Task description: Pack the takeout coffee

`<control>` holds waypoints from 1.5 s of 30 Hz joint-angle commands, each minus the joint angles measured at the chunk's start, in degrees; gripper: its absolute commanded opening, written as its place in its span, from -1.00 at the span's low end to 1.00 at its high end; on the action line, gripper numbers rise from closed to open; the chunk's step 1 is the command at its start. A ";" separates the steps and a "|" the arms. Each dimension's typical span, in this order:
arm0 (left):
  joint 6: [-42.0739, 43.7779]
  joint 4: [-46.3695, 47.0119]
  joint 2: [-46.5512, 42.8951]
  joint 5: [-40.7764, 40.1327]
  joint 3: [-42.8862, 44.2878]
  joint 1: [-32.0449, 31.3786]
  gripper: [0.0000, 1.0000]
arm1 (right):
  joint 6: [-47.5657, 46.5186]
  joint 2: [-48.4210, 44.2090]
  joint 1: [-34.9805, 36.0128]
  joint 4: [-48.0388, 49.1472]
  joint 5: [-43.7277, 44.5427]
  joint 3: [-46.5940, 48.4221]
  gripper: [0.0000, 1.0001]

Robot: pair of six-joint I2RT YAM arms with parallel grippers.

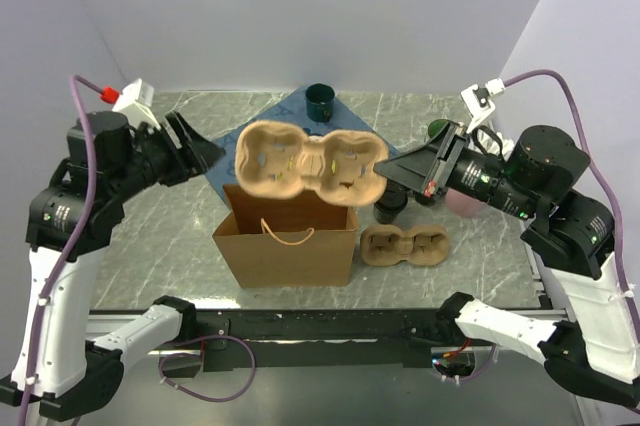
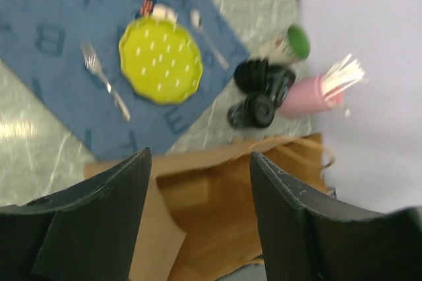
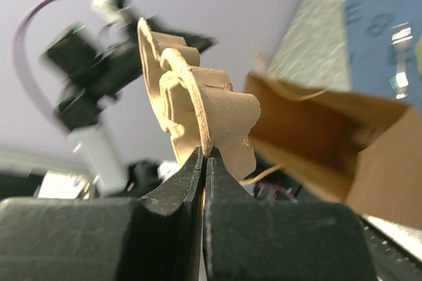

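Gripping a moulded pulp carrier (image 1: 305,161) by the rim at its right end, the right gripper (image 1: 381,168) has its jaws pinched tight on the thin edge, as the right wrist view (image 3: 206,153) shows; the carrier hangs in the air over the open brown paper bag (image 1: 285,244), its long axis running left to right across the table and its cup wells tilted toward the overhead camera; the left gripper (image 1: 196,152) sits just off the carrier's left end, apart from it, jaws spread wide and holding nothing (image 2: 198,165). The takeout coffee cups (image 1: 388,210), black with round black lids, are clustered on the marble-patterned table (image 1: 150,266) right of the bag, partly hidden under the right gripper; from the left wrist (image 2: 253,111) they seem to stand upright with lids facing up, though blur leaves their lean uncertain; none is in the bag or in a carrier. A second carrier (image 1: 404,244) lies flat near them, long axis also left to right; a pink cup of white sticks (image 2: 310,95) stands beside the cluster; a yellow plate (image 2: 160,59) and fork (image 2: 104,80) rest on a blue placemat (image 2: 46,50); a dark green mug (image 1: 320,101) stands at the far edge.
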 commanded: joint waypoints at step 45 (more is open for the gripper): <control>5.77 -4.97 -4.85 8.28 -18.02 0.13 -0.35 | 5.84 7.08 0.73 -7.71 -0.07 -0.09 -1.00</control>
